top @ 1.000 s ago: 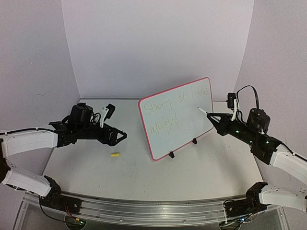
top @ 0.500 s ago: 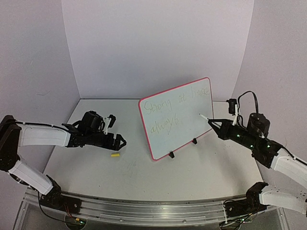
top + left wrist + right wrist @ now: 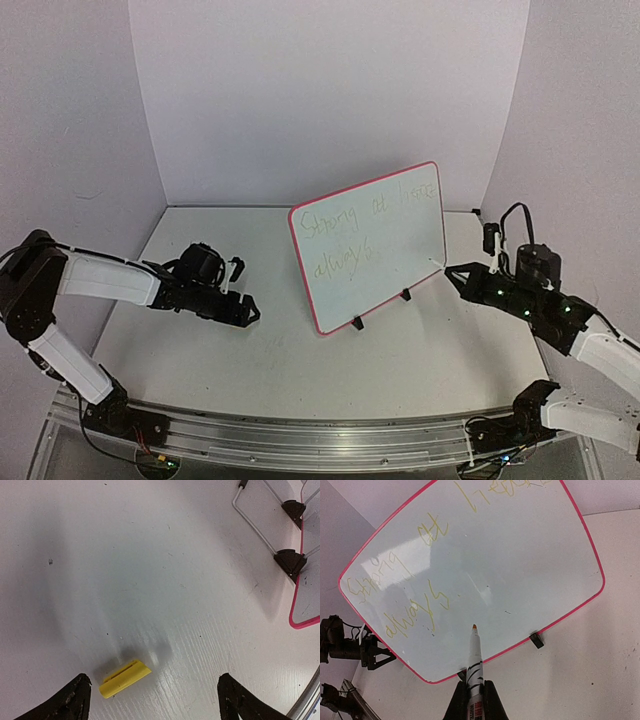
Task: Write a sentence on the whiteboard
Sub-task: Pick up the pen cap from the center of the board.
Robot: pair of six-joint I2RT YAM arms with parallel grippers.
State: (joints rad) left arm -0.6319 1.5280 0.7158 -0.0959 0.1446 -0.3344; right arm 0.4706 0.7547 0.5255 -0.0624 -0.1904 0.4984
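The whiteboard [image 3: 400, 250], white with a pink-red rim, stands tilted on black feet at the table's middle. The sentence [image 3: 345, 240] on it is faint yellow-green in two lines, "Strong at heart" [image 3: 420, 545] over "always" [image 3: 415, 612]. My right gripper [image 3: 462, 277] is shut on a white marker [image 3: 476, 660]. Its orange tip points at the board's [image 3: 530, 560] bare lower part, whether touching I cannot tell. My left gripper [image 3: 245, 308] is open, low over the table left of the board. A yellow marker cap [image 3: 125, 678] lies between its fingers, nearer the left fingertip [image 3: 75, 700].
The board's wire stand and black feet [image 3: 290, 562] and its pink corner [image 3: 305, 622] show at the right of the left wrist view. White walls close the table at the back and sides. A metal rail [image 3: 300, 430] runs along the near edge.
My left gripper has dropped towards the table and now covers the yellow cap in the top view. My right gripper with the marker has moved down and right towards the board's lower right edge.
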